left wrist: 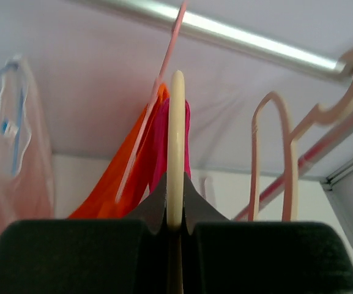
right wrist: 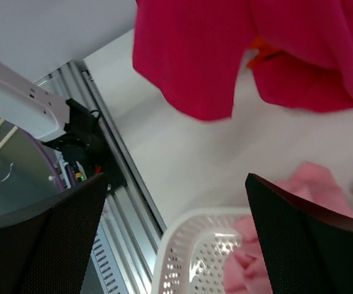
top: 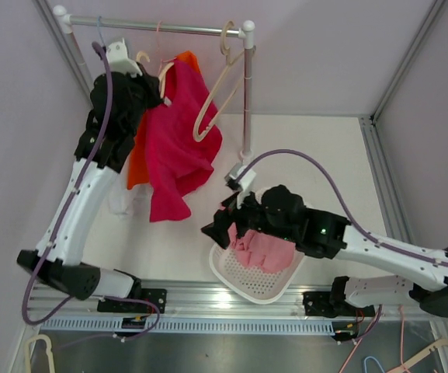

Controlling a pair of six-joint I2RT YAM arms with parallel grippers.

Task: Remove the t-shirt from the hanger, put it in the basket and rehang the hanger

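1. You have pale lilac walls (top: 324,54) at the back and on both sides.
2. Your table (top: 317,148) is white, matte and evenly lit.
3. A metal rail (top: 177,29) with white end caps spans the back on a thin post (top: 248,93). It catches a bright glint.
4. Grey struts (top: 406,66) run along the corners.
5. A ribbed aluminium track (top: 231,299) edges the near side.
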